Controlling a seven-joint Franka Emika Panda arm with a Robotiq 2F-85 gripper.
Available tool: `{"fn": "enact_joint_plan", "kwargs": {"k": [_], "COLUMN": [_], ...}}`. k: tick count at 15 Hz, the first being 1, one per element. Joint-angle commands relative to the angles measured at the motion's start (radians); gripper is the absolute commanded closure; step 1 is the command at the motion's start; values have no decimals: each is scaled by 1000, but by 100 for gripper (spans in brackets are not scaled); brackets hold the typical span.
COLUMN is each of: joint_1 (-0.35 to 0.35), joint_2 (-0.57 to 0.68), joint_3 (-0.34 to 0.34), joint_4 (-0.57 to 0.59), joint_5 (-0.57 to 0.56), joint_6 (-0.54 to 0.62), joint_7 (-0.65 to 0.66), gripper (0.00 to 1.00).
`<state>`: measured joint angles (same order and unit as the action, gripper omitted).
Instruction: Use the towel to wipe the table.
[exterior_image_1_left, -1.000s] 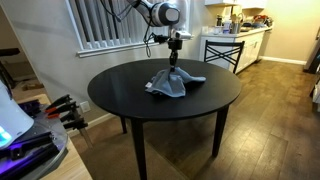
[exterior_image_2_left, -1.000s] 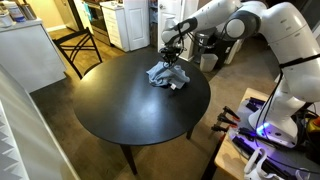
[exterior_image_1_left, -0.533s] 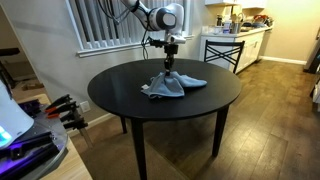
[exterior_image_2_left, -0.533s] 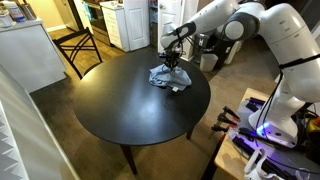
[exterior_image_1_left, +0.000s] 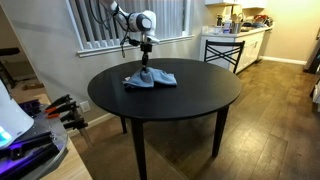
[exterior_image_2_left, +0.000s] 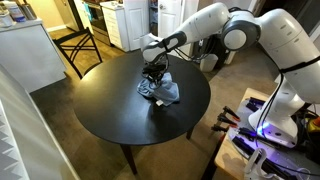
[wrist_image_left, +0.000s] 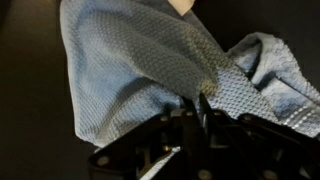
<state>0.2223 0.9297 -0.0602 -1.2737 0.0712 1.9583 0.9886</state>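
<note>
The gripper (exterior_image_1_left: 147, 68), pinching a raised fold of the towel (exterior_image_1_left: 150, 79), has dragged it sideways across the table (exterior_image_1_left: 195, 100) within the last 1 second (cloth bunched and crumpled beneath). A wiping stroke looks underway, with most of the tabletop not yet wiped.

We saw a bulky arm (exterior_image_2_left: 250, 28) of smooth, rounded white shells, with darker seams at its joints. It narrowed to a small black hand (exterior_image_2_left: 155, 72), which looked matte and angular in the wrist view.
</note>
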Motion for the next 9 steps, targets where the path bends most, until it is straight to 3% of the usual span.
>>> {"fn": "enact_joint_plan", "kwargs": {"k": [1,4,9], "joint_1": [84,140,159], "joint_2": [-3,-4,3], "joint_3": [36,62,96], "joint_4": [58,83,118], "joint_5": [-59,-89,-86], "joint_6": [-37,-35,-35], "joint_7": [-24,-52,-143], "gripper": [98,98,98]}}
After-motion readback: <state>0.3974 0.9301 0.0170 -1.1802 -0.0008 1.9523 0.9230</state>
